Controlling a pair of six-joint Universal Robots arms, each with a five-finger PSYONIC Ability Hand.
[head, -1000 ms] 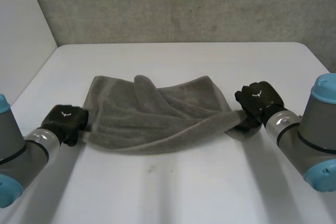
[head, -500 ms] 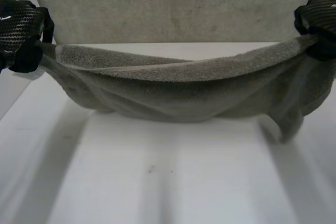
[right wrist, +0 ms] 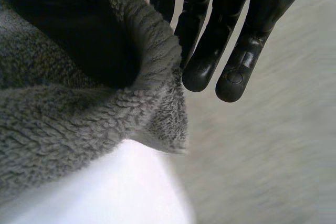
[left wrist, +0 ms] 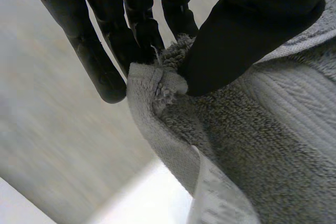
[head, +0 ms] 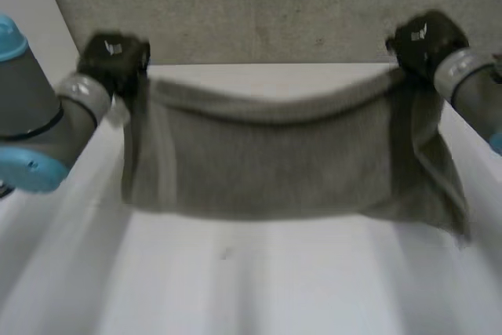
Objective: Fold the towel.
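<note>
A grey towel hangs in the air above the white table, stretched between my two hands. My left hand pinches its upper left corner, my right hand its upper right corner. In the left wrist view the thumb presses the towel's corner against the fingers. In the right wrist view the thumb clamps the fluffy towel edge against the fingers. The towel's lower edge sags just over the table, and a loose flap droops below my right hand.
A grey concrete wall rises behind the table's far edge. My left arm and right arm reach in from the two sides of the table.
Both hands have lifted the towel off the table and carried it away from me toward the far edge; it now hangs flatter and spread between them.
</note>
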